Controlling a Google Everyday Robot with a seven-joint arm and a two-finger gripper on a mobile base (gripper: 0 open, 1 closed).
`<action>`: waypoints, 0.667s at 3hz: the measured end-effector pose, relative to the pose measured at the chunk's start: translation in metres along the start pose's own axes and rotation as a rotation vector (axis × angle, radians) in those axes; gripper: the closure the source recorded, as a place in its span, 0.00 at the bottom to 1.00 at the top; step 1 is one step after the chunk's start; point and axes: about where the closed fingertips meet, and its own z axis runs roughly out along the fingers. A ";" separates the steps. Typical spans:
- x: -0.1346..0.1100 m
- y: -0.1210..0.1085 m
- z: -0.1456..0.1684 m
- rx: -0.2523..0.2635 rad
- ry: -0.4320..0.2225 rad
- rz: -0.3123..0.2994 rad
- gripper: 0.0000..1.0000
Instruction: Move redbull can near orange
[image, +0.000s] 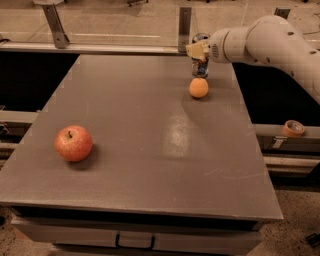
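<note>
The redbull can (200, 69) is upright at the far right of the grey table (150, 150), just behind the orange (198, 88) and nearly touching it in this view. My gripper (198, 51) reaches in from the right on the white arm (270, 42) and is opening around the can's upper part. The can's base is at or just above the tabletop; I cannot tell which. The upper part of the can is partly hidden by the fingers.
A red apple (73, 143) with a stem lies at the table's left front. A roll of tape (293, 128) rests on a rail to the right of the table. A metal rail and posts (185, 25) run along the far edge.
</note>
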 end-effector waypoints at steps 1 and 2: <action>0.007 -0.005 -0.004 0.006 -0.005 0.012 0.59; 0.015 -0.005 -0.008 0.007 -0.007 0.024 0.36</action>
